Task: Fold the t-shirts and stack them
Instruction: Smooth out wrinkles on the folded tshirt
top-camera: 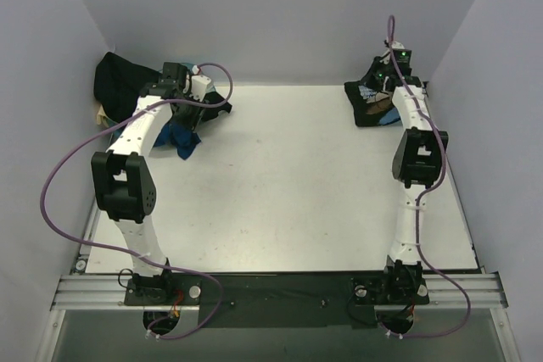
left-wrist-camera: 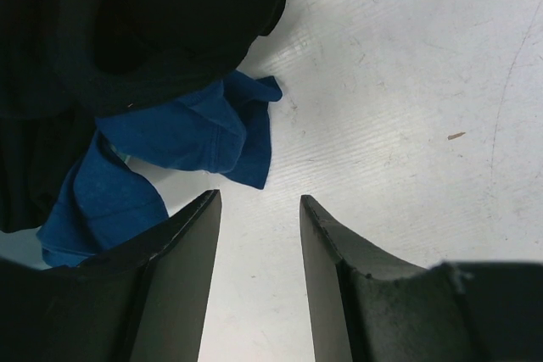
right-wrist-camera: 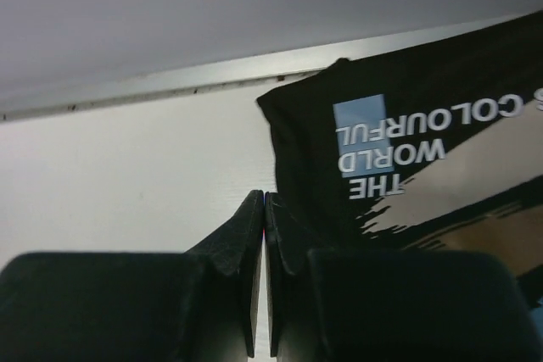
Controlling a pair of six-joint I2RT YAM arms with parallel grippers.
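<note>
Blue t-shirt edge just beyond parted left claw, white table alongside.

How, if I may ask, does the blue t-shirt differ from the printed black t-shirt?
The blue t-shirt is plain and crumpled, tucked against a dark heap; the printed black t-shirt lies flat, showing white lettering. The blue one sits far left, the black one far right. Both are cloth on the table.
</note>
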